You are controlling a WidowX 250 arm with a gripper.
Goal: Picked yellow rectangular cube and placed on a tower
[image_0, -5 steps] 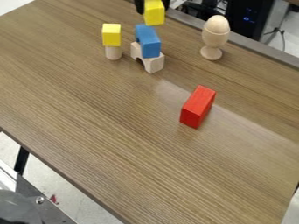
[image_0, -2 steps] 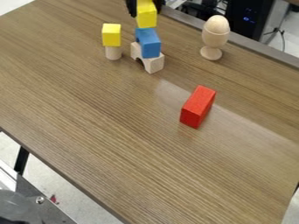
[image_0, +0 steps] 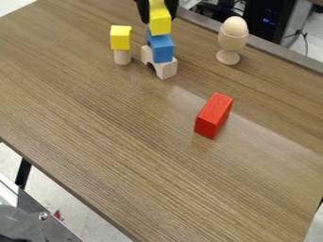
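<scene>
Yellow block (image_0: 160, 24): is being held upright over blue block (image_0: 162, 48), contact undetermined
Gripper (image_0: 158, 17): is clasping it, fingers parted block-wide

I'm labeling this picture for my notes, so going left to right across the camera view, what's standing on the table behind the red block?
Yellow cube on a wooden post, blue block on a wooden arch, wooden egg in a cup.
</scene>
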